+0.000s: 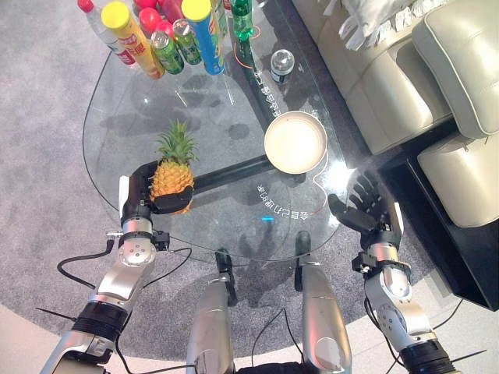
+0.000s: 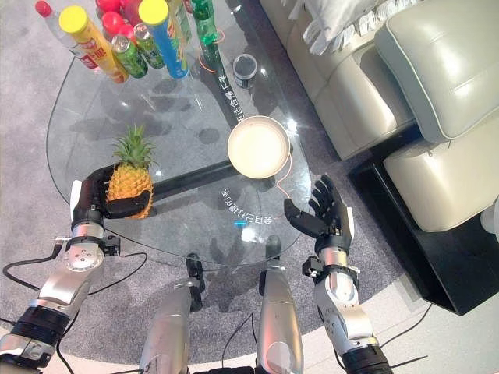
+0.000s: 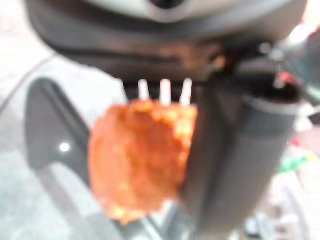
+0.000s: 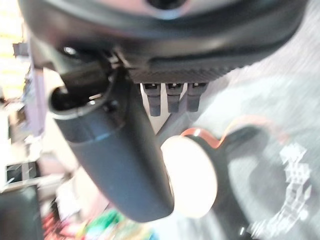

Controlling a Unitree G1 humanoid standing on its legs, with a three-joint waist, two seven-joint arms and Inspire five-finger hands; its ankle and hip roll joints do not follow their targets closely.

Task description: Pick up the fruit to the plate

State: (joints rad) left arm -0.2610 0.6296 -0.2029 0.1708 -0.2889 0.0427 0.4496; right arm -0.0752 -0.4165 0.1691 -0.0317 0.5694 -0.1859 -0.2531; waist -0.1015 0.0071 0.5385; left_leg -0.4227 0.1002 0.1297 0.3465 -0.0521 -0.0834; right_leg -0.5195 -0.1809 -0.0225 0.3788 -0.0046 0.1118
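Your left hand (image 1: 144, 195) is wrapping fingers & thumb round the pineapple (image 1: 172, 175), upright at the glass table's (image 1: 109, 132) near-left edge. Your right hand (image 1: 366, 206) is hovering w/ fingers spread, touching nothing, near the plate (image 1: 295, 142).

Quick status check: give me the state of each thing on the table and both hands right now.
pineapple: upright, gripped by the left hand, off the plate
plate: empty, on the glass table
left hand: fingers curled round the pineapple
right hand: open, fingers spread, at the table's edge
bottles and cans: standing, far end
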